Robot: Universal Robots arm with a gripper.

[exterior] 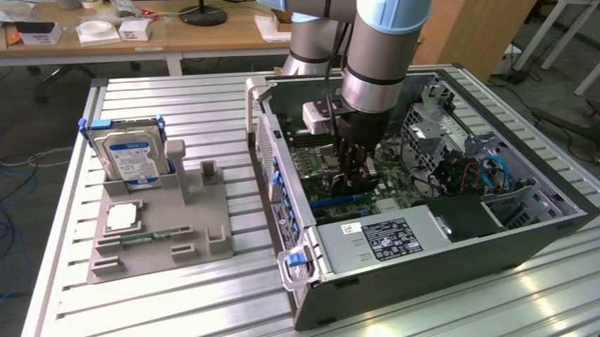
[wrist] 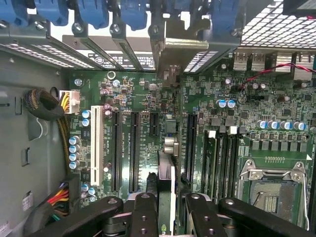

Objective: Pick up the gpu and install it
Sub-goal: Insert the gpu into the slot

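The arm (exterior: 375,70) is a fat round tube, grey and pale blue. It points straight down into an open computer case (exterior: 422,267). At its end the black fingers (exterior: 352,161) hang low over the green board (wrist: 222,89) inside the case.

The fingers are partly closed and they pinch the gpu (wrist: 166,187) from both sides. The gpu stands on its edge right between the fingers. It looks like a thin, flat, dark card. Past the fingertips, its shiny silver end piece (wrist: 170,54) reaches the case wall. That end sits by a row of blue clips (wrist: 133,12).

The board is bumpy, with lots of tiny parts and little round cans on it. Long black slots (wrist: 134,148) lie just beside the card, and a long white slot (wrist: 95,143) lies a bit further off. The case is dark metal, and one wall has small holes.

Well apart from the fingers, outside the case, a grey plastic holder (exterior: 197,225) rests on the tabletop (exterior: 187,112). The tabletop is made of long silver metal strips. A silver hard drive (exterior: 131,158) with a blue and white label stands up in the holder.
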